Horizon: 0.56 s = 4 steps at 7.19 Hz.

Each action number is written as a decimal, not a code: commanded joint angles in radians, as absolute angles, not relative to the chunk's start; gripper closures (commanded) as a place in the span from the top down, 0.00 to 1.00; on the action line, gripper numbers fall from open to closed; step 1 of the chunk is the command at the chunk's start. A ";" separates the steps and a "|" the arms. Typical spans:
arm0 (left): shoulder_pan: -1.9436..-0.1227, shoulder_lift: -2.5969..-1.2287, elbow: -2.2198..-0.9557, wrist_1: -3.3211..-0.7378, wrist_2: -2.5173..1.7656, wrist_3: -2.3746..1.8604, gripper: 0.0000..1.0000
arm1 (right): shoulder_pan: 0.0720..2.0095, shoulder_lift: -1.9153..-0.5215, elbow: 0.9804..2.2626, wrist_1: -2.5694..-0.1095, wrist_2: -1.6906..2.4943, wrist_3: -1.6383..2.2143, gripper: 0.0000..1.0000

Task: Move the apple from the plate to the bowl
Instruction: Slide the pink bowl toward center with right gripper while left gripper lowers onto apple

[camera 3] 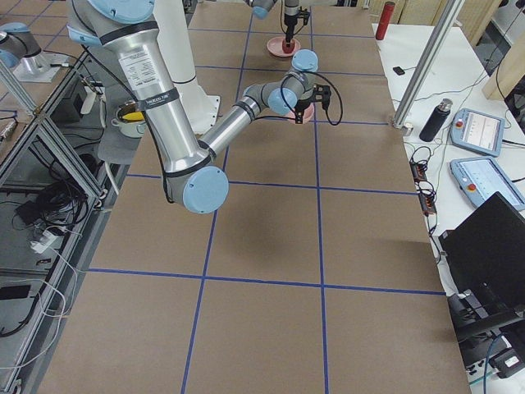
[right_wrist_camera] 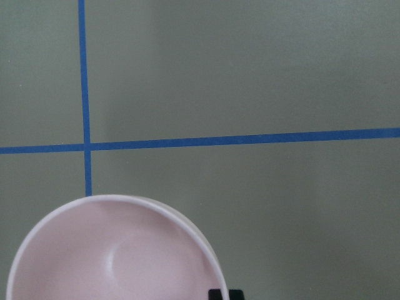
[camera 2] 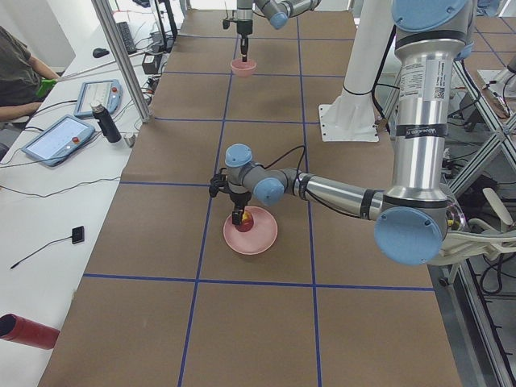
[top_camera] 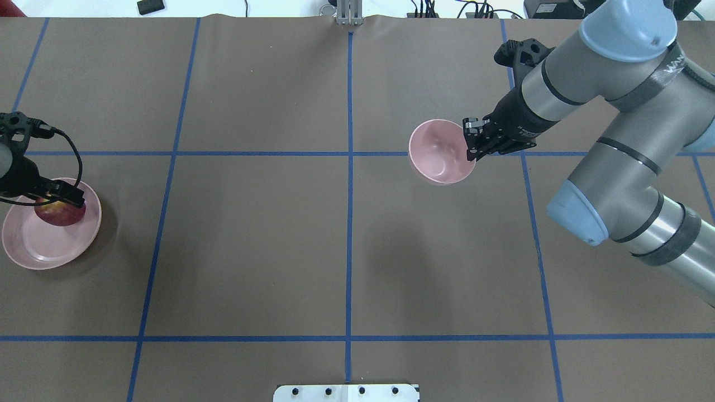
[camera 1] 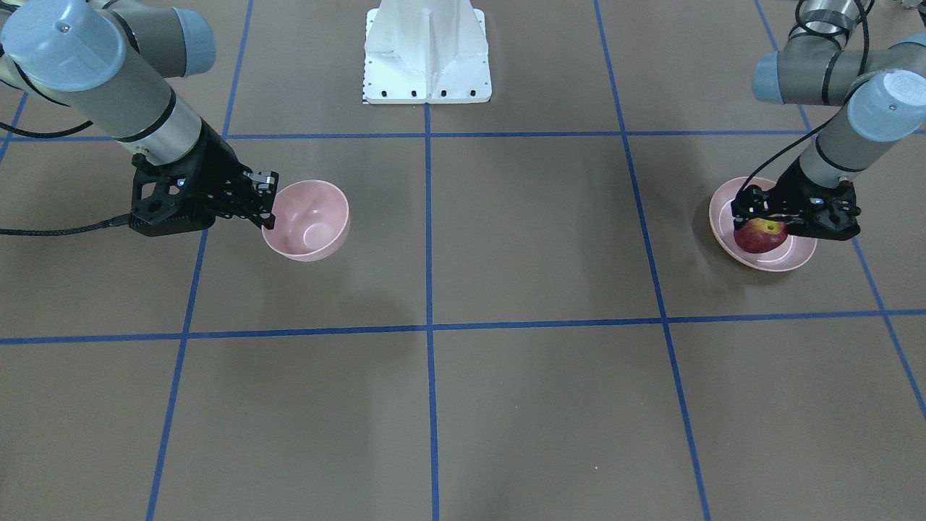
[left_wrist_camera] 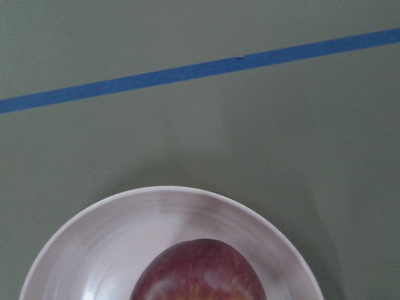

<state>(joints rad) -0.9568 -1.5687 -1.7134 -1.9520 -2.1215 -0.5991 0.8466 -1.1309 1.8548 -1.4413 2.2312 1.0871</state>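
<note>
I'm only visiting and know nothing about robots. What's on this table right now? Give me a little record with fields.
apple: dark red, lying off-centre on the plate
plate: pale pink, shallow, on the table at the robot's left
bowl: pale pink, deep, empty, at the robot's right
left gripper: down over the apple; grip unclear
right gripper: at the bowl's rim, seemingly pinching it
progress: apple not yet in the bowl

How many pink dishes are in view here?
2. The plate is far on the robot's left, holding the apple under the left gripper. The bowl is right of centre, its rim pinched by the right gripper. None seem hidden.
</note>
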 commanded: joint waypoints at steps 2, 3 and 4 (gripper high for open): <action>-0.956 -1.574 -1.700 -1.950 -2.111 -0.574 0.98 | 0.827 -1.127 1.858 -1.442 2.209 1.117 0.00; -0.956 -1.574 -1.698 -1.948 -2.115 -0.578 0.98 | 0.827 -1.127 1.858 -1.443 2.209 1.117 0.00; -0.956 -1.574 -1.691 -1.947 -2.123 -0.586 0.98 | 0.827 -1.129 1.858 -1.443 2.209 1.117 0.00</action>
